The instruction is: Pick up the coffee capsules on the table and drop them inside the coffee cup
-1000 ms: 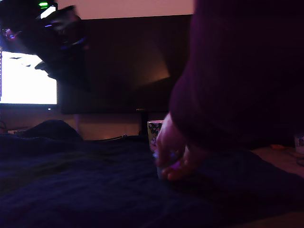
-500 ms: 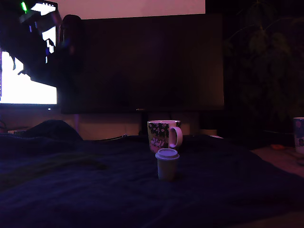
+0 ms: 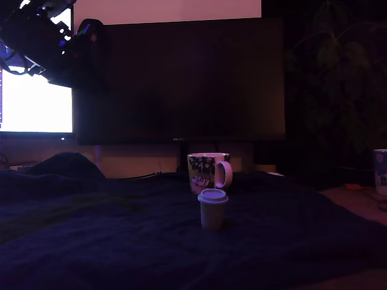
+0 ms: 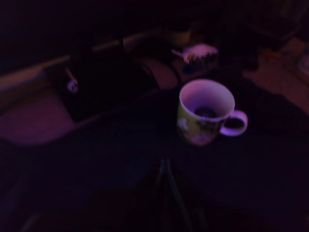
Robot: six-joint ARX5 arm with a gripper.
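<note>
While the claw (image 3: 36, 36) is too dark to read, one capsule (image 3: 213, 209) fronts one mug (image 3: 208, 171).

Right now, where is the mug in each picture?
Exterior view: the mug stands near the middle on the blue table, just behind a capsule, handle to that view's right.
Wrist view: the mug is seen from above.
Shared landmark: its white handle.

The arm (image 3: 54, 42) is a dark, blocky silhouette. Small bluish-violet glints dot its casing. Finer detail seems lost in gloom.
</note>
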